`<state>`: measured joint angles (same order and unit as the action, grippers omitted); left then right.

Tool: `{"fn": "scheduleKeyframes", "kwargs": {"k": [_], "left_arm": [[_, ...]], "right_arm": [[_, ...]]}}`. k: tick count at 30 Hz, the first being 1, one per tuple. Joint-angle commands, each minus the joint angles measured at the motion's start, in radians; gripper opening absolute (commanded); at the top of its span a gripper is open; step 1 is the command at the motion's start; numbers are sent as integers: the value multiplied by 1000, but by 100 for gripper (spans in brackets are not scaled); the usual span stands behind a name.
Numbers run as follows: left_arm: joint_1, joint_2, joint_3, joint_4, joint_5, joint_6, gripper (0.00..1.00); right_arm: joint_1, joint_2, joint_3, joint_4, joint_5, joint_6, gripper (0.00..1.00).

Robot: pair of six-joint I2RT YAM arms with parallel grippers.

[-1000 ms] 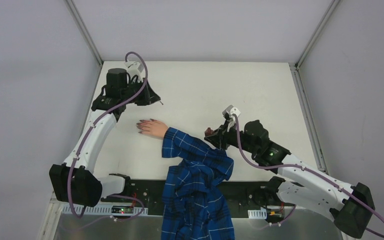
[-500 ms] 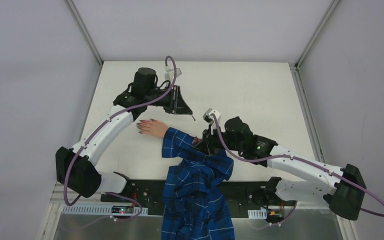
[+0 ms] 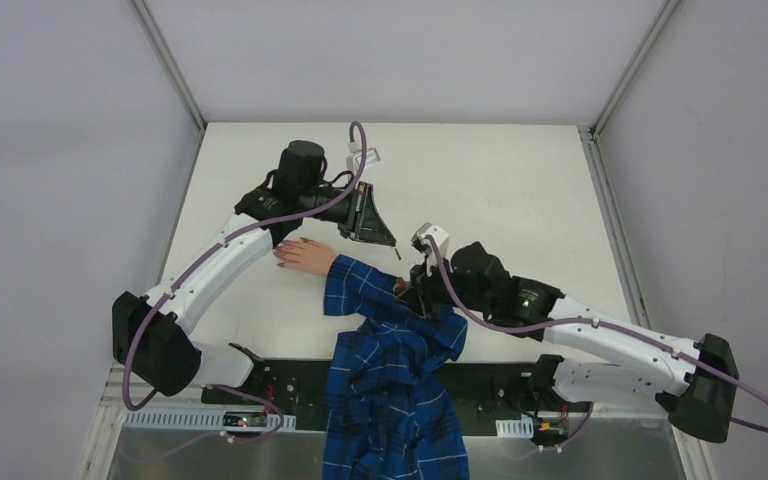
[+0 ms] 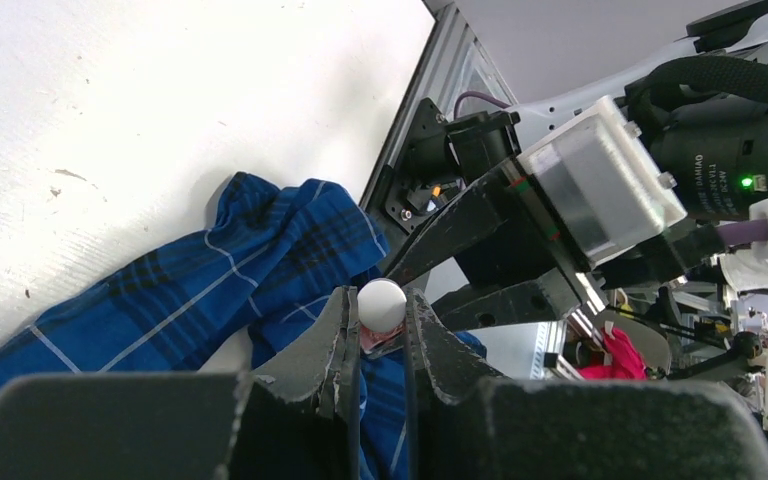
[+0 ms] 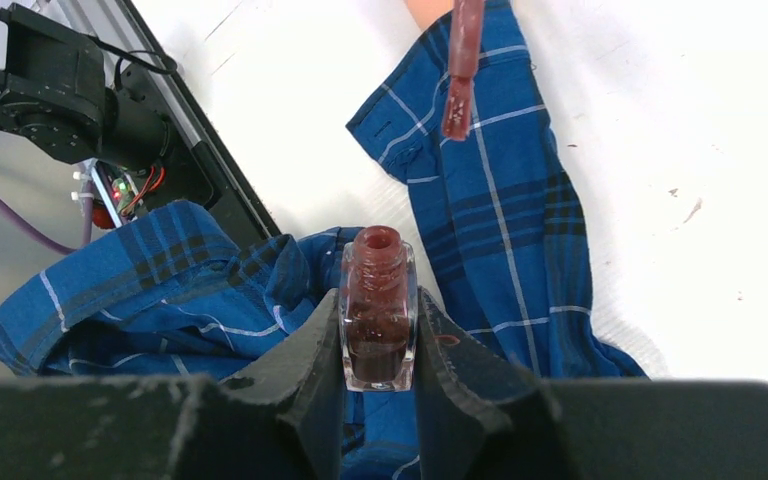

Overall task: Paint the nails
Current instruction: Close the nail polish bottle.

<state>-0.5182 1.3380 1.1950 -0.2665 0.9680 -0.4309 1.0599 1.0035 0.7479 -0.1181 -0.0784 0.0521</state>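
Nails (image 3: pixel 281 257), dark tips on the pale hand (image 3: pixel 308 258), lie on the bench (image 3: pixel 520 180) at 9 o'clock of both tools. Left jaws are clamped on the white cap (image 4: pixel 381 305), and its wet brush (image 5: pixel 459 100) hangs over the plaid sleeve (image 5: pixel 500 200). Right jaws are clamped on the open bottle (image 5: pixel 378 310). Within the last second the left arm (image 3: pixel 222 262) has swung from 12 o'clock of the hand round to its 2 o'clock, and the right arm (image 3: pixel 600 335) has slid toward 7 o'clock. Brush and bottle neck are now near but apart, probably for a re-dip before the next stroke. Which nails are coated cannot be told from overhead. Neither wrist view shows them, and the bottle is barely visible from above.
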Motion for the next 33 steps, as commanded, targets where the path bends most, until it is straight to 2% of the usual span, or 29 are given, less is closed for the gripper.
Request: {"fn": "scheduleKeyframes", "kwargs": {"k": [1,9,12,33], "left_arm": [[-14,-28,-10,33,15,15,0],[-43,2,-13,33,19,16,0],[-56,-2,-16,33,9,29,0],[-62,-46,-27,32,-57,52,0]], "right_arm": [[5,-56,44,8,54,0,0],[4,-42,75,-4,72,-29,0],[5,-34,84,-16,122,-31,0],[-1,-22,81,-27,120,-31,0]]}}
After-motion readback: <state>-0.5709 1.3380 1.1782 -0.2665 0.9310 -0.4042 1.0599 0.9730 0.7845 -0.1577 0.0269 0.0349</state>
